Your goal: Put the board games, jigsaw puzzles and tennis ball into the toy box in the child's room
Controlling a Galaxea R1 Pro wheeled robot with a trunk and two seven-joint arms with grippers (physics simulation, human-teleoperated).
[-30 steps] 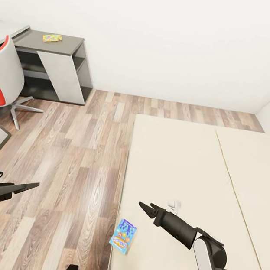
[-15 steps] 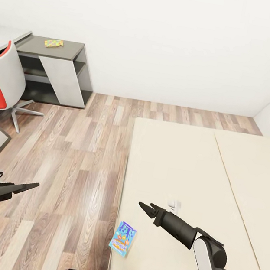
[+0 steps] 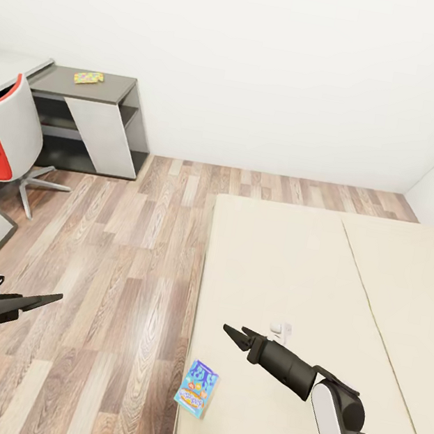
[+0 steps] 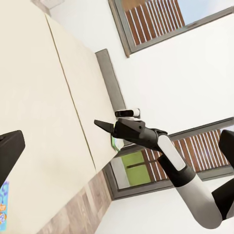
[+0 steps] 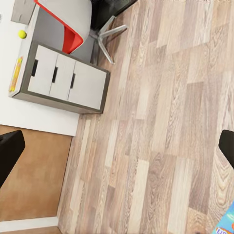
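1 flat blue printed board game box [image 3: 196, 387] overhanging cream bed [image 3: 306, 274] edge; left gripper [image 3: 48, 299] fingers wide apart, right gripper [image 3: 234, 335] wide apart

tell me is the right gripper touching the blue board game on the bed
Apart. The head view shows the right gripper hovering above bare mattress, with the blue board game lying at the bed's edge, nearer the robot.
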